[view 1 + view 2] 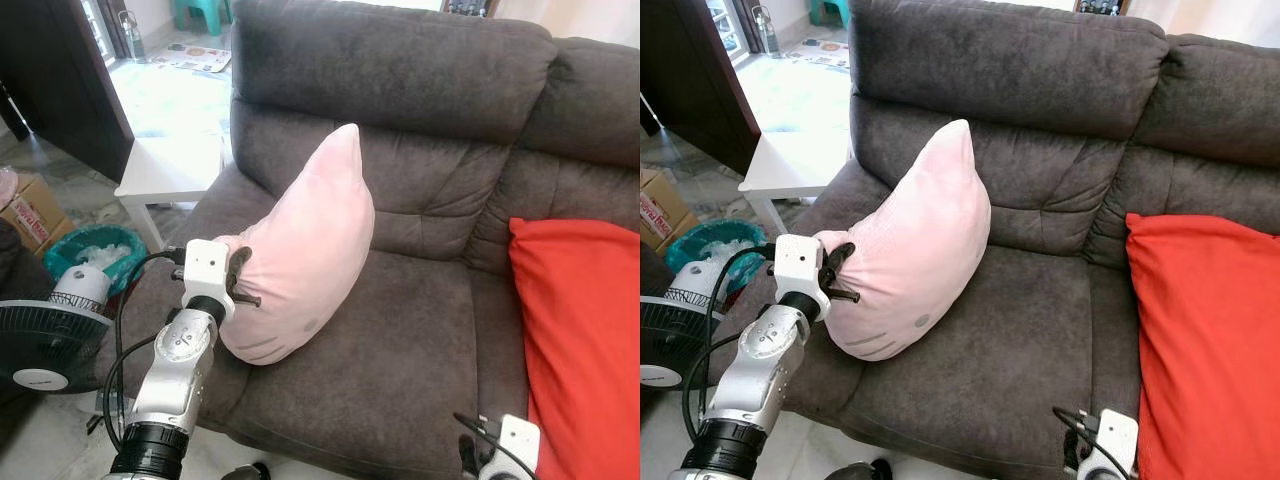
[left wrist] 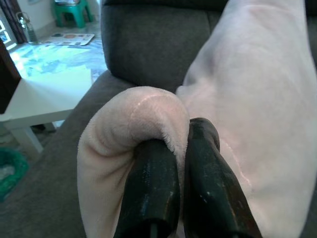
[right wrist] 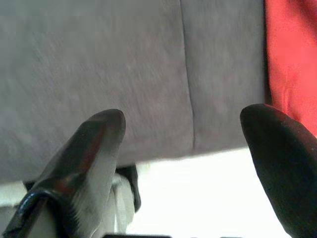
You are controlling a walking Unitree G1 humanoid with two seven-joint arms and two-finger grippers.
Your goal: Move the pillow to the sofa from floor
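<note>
Mostly done: pink pillow (image 1: 300,250) is resting on grey sofa (image 1: 400,340) seat w/ left gripper (image 2: 181,148) pinching its corner; right gripper (image 3: 183,144) is hanging wide open. Release remaining.

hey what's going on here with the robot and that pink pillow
The robot's left gripper is shut on a corner of the pink pillow, which stands propped on the grey sofa seat near the left armrest. The right gripper hangs open by the sofa's front edge, near the red cushion.

A dark grey plush fabric sofa (image 1: 420,350) carries two cushions. A pale pink pointed pillow (image 1: 305,250) stands on its left seat. A red cushion (image 1: 585,340) lies at right.
</note>
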